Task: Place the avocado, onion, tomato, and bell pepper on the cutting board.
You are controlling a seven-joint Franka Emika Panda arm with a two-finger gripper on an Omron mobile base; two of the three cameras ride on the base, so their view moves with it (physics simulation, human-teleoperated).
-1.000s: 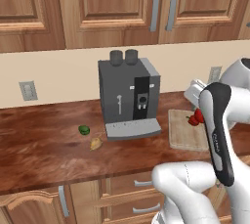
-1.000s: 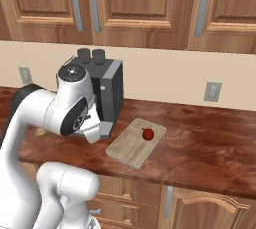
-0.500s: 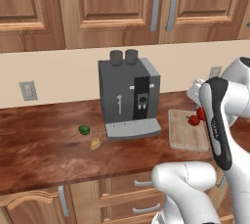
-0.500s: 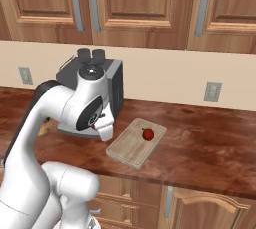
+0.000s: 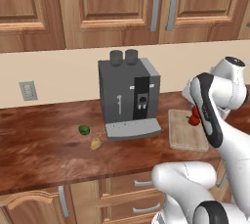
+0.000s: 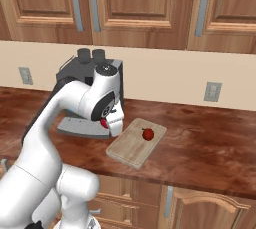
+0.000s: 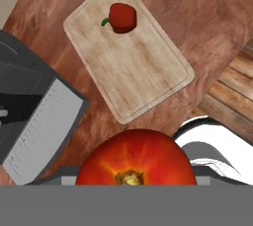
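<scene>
My gripper [image 6: 106,123] is shut on the tomato [image 7: 133,158], a smooth red ball that looms large at the bottom of the hand view. It hangs above the counter by the left end of the cutting board [image 6: 131,145], which lies below it [image 7: 133,72]. The bell pepper [image 7: 122,18], red with a green stem, lies on the board's far part [image 6: 148,134]. Left of the coffee machine, the dark green avocado [image 5: 84,130] and the tan onion [image 5: 96,143] rest on the counter. My arm partly hides the bell pepper [image 5: 195,119] in the left base view.
A grey coffee machine [image 5: 129,96] stands on the dark reddish counter just left of the board, its drip tray [image 7: 42,126] close under the hand. Wooden cabinets hang above. The counter's front edge and drawers run along the board's near side.
The arm has swung from the front of the coffee machine toward the cutting board, carrying the tomato. The bell pepper, avocado and onion have stayed put.
</scene>
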